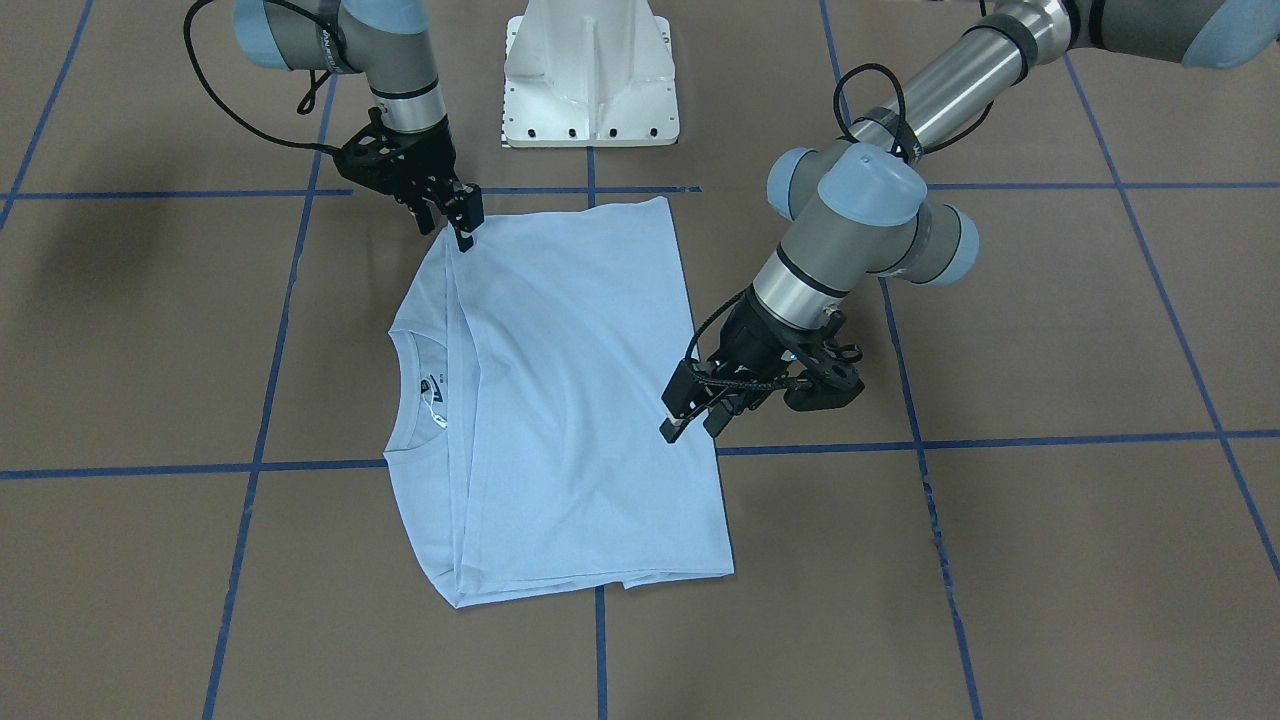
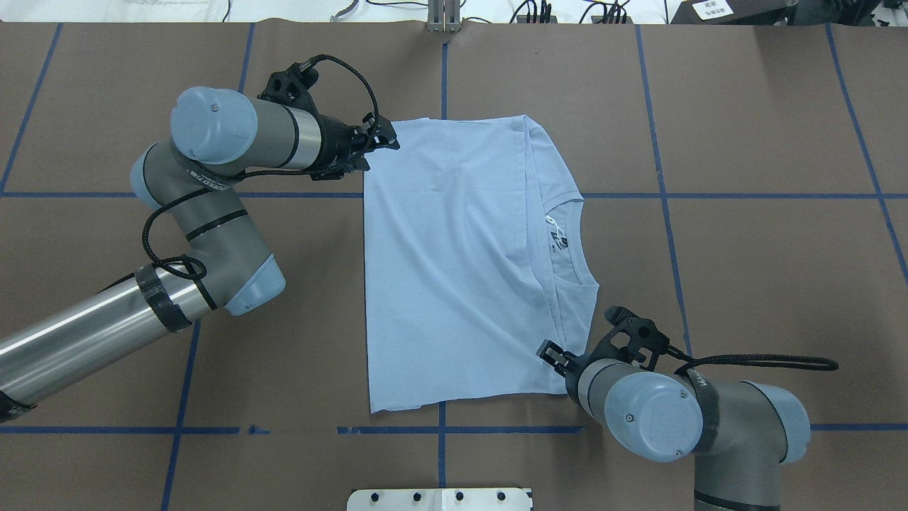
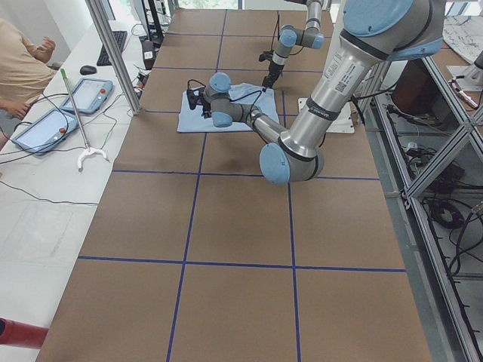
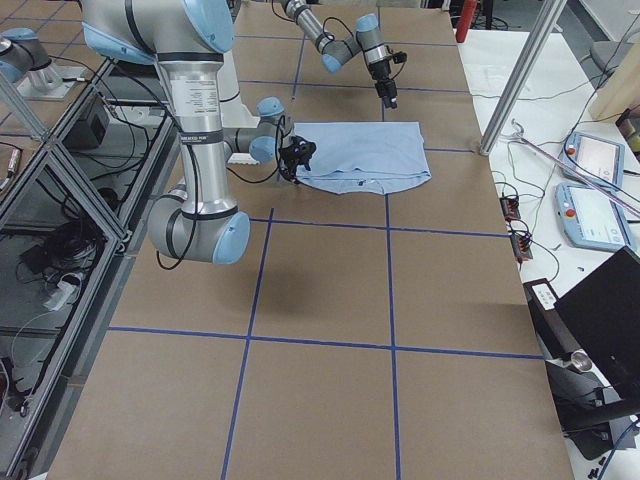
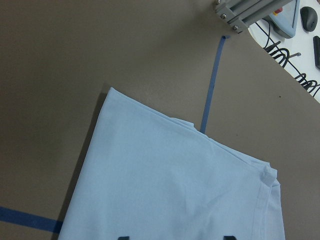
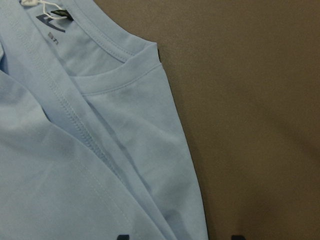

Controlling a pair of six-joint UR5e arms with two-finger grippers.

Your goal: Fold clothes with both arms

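The light blue T-shirt [image 2: 454, 270] lies folded flat on the brown table, with its collar [image 2: 578, 241] and neck tag [image 6: 52, 20] showing on my right side. The chest print is hidden. My left gripper [image 2: 383, 138] is open and empty, just above the shirt's far left corner [image 5: 112, 95]; in the front view this gripper [image 1: 690, 425] hangs over the shirt's edge. My right gripper [image 2: 550, 353] is open and empty at the near right shoulder corner; in the front view it [image 1: 450, 220] stands at that corner. Both wrist views show the fingertips apart, the left ones over the cloth [image 6: 100, 150] and the right ones on either side of its edge.
The white pedestal base [image 1: 590, 80] stands at the near table edge. Blue tape lines [image 2: 660, 195] cross the brown table. In the left side view a metal post [image 3: 113, 53], tablets [image 3: 90, 94] and an operator [image 3: 19, 60] are beyond the far edge.
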